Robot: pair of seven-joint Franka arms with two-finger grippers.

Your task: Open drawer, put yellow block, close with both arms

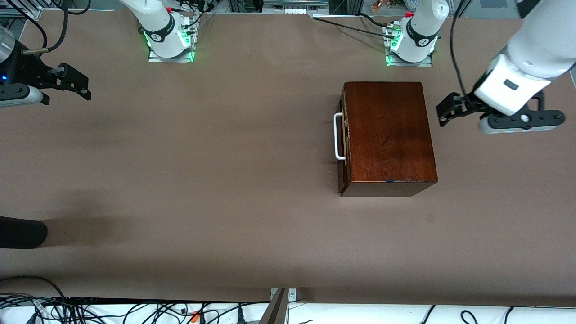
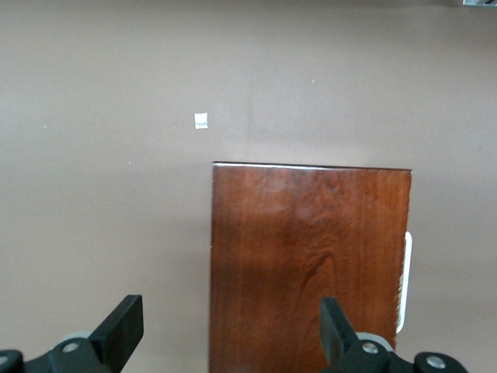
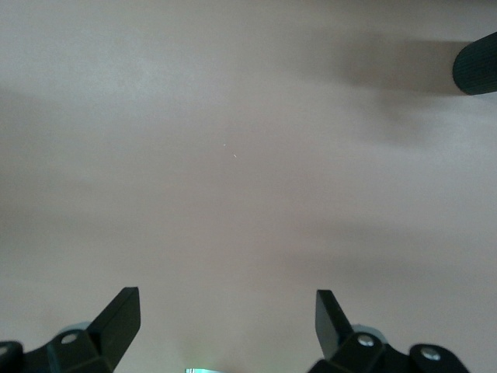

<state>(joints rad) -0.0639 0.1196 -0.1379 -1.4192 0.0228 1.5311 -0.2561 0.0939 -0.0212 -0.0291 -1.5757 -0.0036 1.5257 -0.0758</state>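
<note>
The mahogany wooden box stands on the table near the left arm's base. Its drawer is pushed in, with the white bar handle facing the right arm's end of the table. My left gripper hangs open and empty over the table beside the box, at the left arm's end. In the left wrist view its gripper looks down on the box top and the handle. My right gripper waits open and empty over bare table at the right arm's end, as the right wrist view's gripper shows. The yellow block is out of view.
A black rounded object reaches in at the table's edge on the right arm's end, also seen as a dark shape in the right wrist view. A small white scrap lies on the brown table near the box.
</note>
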